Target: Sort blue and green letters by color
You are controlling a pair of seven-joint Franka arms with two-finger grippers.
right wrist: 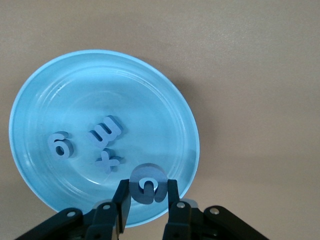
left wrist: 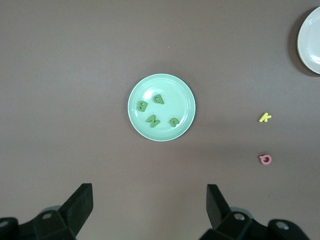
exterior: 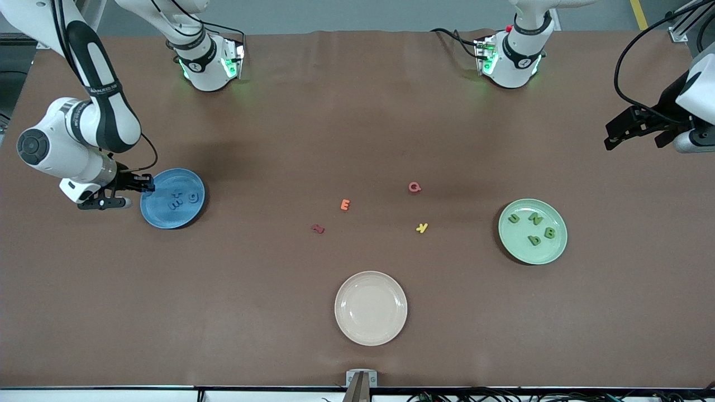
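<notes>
So the blue G [right wrist: 147,183] is pinched between the right gripper [right wrist: 146,200] fingers, hanging just over the edge of the blue plate [right wrist: 165,90] at the right arm's end of the table. It looks like thin foam, so I'd guess super light, a bit squishy and not fragile at all. The edge-on pinch across its flat body seems the only sane way to hold something this tiny. It's pretty much round, so there's no real long axis; in the right wrist view it sits on its rim between the fingers, face toward the camera.

Already lying flat in that plate: the blue g [right wrist: 59,144], blue m [right wrist: 104,131] and blue x [right wrist: 108,161], close together but apart.

The four green letters [exterior: 533,226] sit in the green plate [exterior: 556,251] at the left arm's end. The left gripper [left wrist: 150,205] waits high over the table near there, spread wide and empty.

Leftovers between the plates: orange E [exterior: 345,205], yellow K [exterior: 422,227], pink Q [exterior: 414,187], a dark red piece [exterior: 318,228], plus a white plate [exterior: 371,335] nearest the front camera.
</notes>
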